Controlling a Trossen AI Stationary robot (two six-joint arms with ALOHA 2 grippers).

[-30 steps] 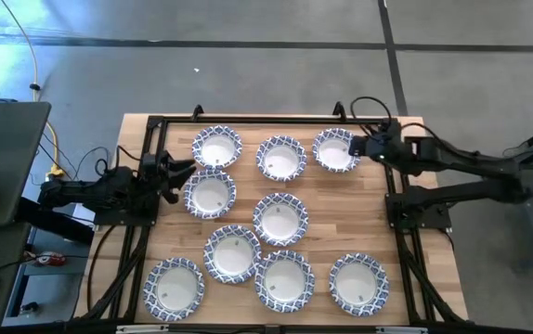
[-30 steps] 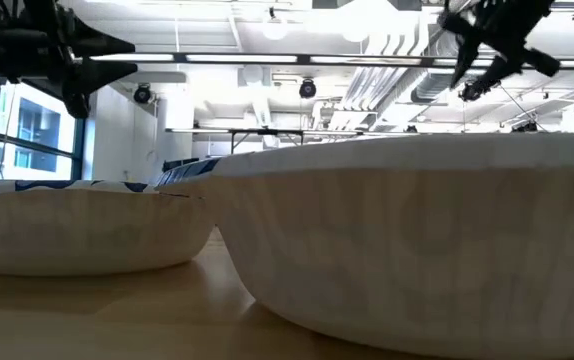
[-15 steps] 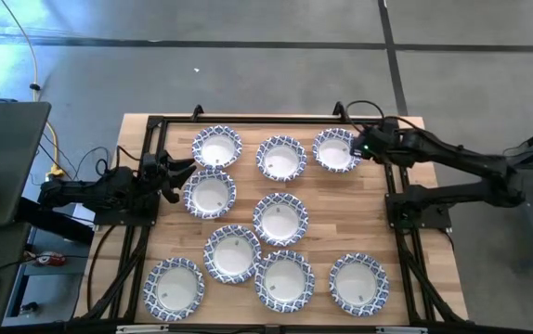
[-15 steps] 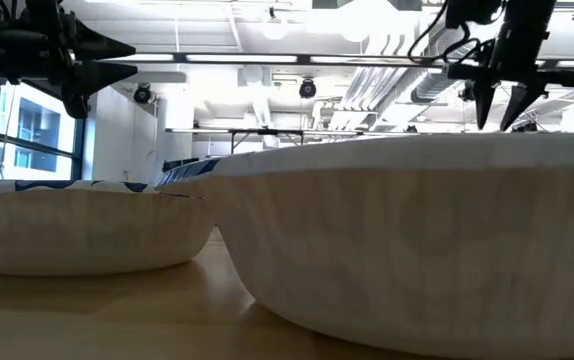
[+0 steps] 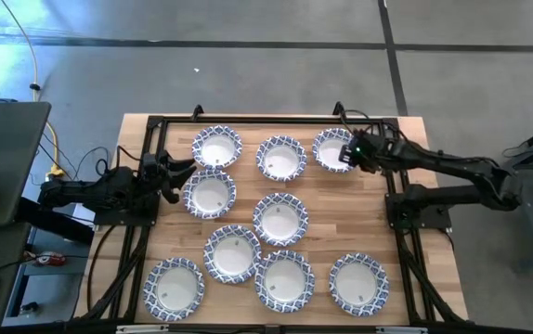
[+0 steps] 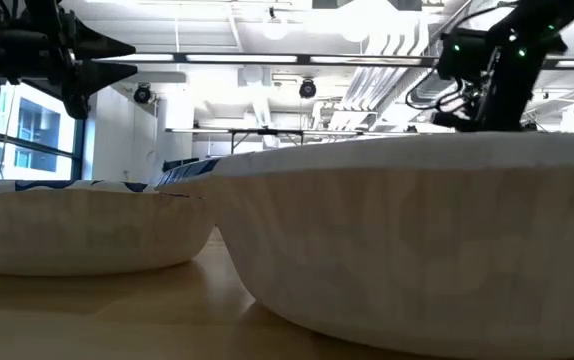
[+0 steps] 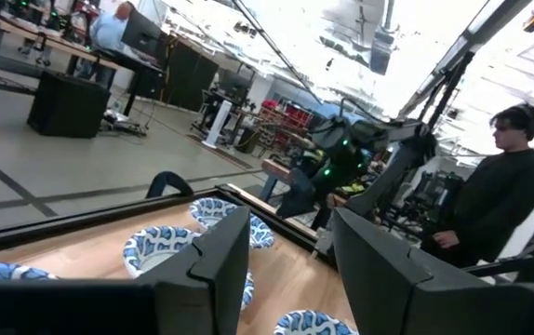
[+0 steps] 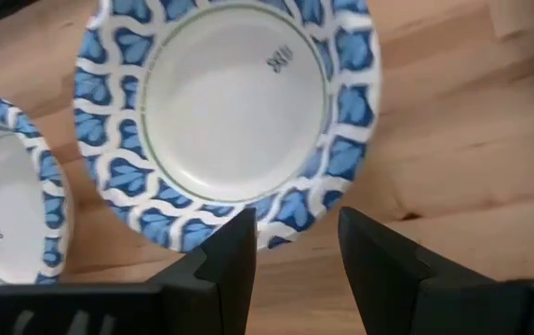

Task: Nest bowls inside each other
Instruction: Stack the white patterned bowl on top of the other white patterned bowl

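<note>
- Bowls, nine of them, lie singly across the wooden table [image 5: 406, 278] in the high view, none yet nested: three along the top row, one at mid-left, one at centre, four toward the bottom of the frame.
- Each bowl sits upright and apart from its neighbours or just beside them, which leaves every rim exposed to a pinch from above.
- At the upper right of the bowl field, the right gripper [image 5: 352, 151] hangs at the right-hand edge of the top-right bowl [image 5: 331, 149], apparently lined up to take it by the rim.
- From the right wrist, that gripper [image 8: 295, 244] shows its two dark fingers parted, holding nothing, with the bowl's blue-patterned rim [image 8: 276, 223] lying in the gap just ahead of them; whether they touch it cannot be told.
- A second bowl [image 8: 11, 200] shows at that frame's left edge, a likely place to set the first one down.
- At the left edge of the table, the left gripper [image 5: 175, 171] waits beside the mid-left bowl [image 5: 210, 194], its fingers spread and empty in the left wrist view [image 7: 290, 251].
- Beyond the table in the left wrist view, a person in dark clothing [image 7: 490, 205] stands at the right of the frame, clear of both arms.
- Judged from this layout, the stacking is only at its first pickup.
</note>
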